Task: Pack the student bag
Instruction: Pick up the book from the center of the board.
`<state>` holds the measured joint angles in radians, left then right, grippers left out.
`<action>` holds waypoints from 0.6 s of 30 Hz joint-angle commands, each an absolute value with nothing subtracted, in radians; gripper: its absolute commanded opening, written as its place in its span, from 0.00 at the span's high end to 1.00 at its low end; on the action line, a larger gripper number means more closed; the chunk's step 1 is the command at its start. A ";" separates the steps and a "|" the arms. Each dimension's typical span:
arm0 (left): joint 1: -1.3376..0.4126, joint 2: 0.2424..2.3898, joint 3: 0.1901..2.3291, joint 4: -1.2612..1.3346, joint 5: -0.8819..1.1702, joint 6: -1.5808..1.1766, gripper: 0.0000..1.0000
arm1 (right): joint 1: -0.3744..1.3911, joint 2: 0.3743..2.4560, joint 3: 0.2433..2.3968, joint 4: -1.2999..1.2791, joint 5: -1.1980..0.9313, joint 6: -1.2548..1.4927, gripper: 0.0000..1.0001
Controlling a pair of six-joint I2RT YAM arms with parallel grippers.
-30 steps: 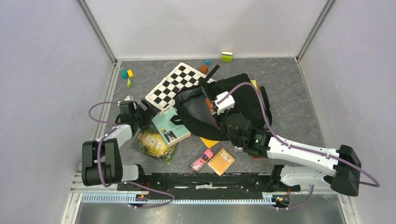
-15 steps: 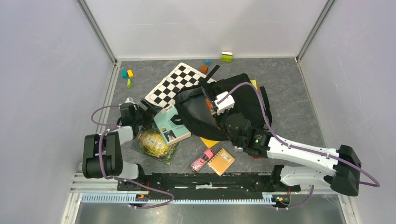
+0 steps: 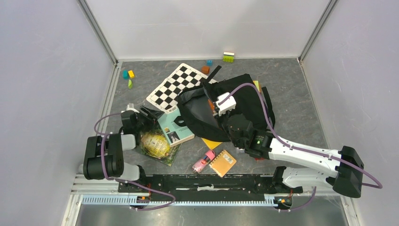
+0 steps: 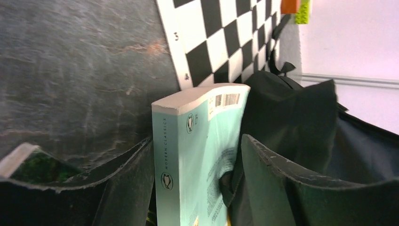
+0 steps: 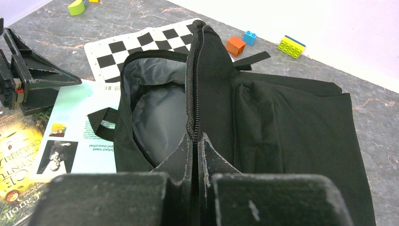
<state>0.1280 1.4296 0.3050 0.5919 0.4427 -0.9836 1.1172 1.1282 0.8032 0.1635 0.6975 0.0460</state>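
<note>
Student bag lies flat, opening facing left.

The student bag hides most of a yellow sheet

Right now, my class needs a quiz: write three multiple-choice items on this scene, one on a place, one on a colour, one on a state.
1. Where is the teal book? A inside the bag; B between the left gripper's fingers; C on a shelf.
2. What colour is the small notebook? A blue; B white; C orange.
3. The student bag's main pocket is: A open; B zipped shut; C folded flat.
Answers: B, the left wrist view shows a finger on either side of it; C, its cover is orange; A, the right gripper pinches the zip edge, with the grey lining showing.
</note>
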 commanded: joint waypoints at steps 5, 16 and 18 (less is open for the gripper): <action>0.119 1.354 0.272 0.803 0.587 -1.065 0.32 | 1.120 1.145 0.840 0.206 0.700 0.046 1.00; 0.075 1.535 0.272 0.970 0.649 -1.087 0.37 | 1.120 1.165 0.853 0.211 0.685 0.051 1.00; 0.052 1.573 0.285 0.986 0.655 -1.090 0.39 | 1.120 1.166 0.854 0.209 0.685 0.051 1.00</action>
<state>0.1036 1.5135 0.2749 0.8520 0.5610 -1.0351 1.1172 1.1625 0.8040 0.1707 0.6884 0.0460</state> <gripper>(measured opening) 0.628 0.024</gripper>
